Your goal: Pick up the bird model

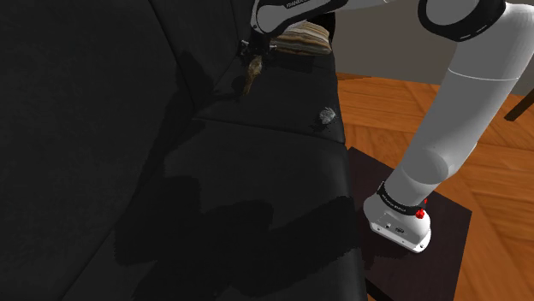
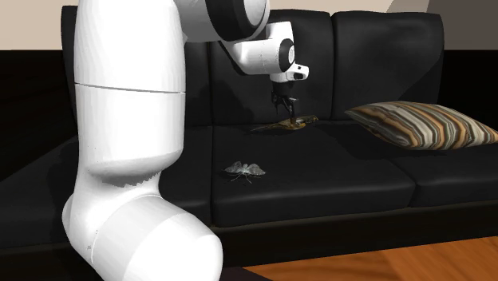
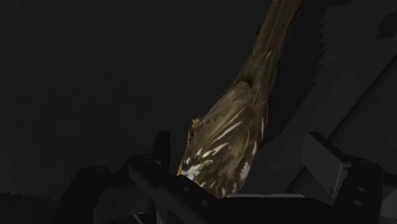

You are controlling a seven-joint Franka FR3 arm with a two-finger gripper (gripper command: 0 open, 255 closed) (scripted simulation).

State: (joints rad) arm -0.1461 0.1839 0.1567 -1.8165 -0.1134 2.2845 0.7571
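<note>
The bird model (image 1: 250, 74) is brown with white-streaked feathers and lies on the black sofa seat (image 2: 335, 172) near the backrest. In the second exterior view the bird (image 2: 292, 123) stretches sideways under my black gripper (image 2: 288, 116), which points straight down onto it. In the wrist view the bird (image 3: 232, 130) lies between my fingers, its head nearest the hand and its tail pointing away. One finger (image 3: 162, 149) is close to its side, while the other finger (image 3: 324, 162) stands apart from it. The gripper (image 1: 253, 60) is open around the bird.
A small grey moth-like figure (image 2: 246, 168) lies nearer the seat's front edge (image 1: 326, 114). A striped cushion (image 2: 431, 124) rests on the seat toward the second exterior view's right. Wooden floor (image 1: 385, 111) lies beyond the sofa, and the stand (image 1: 445, 231) is beside it.
</note>
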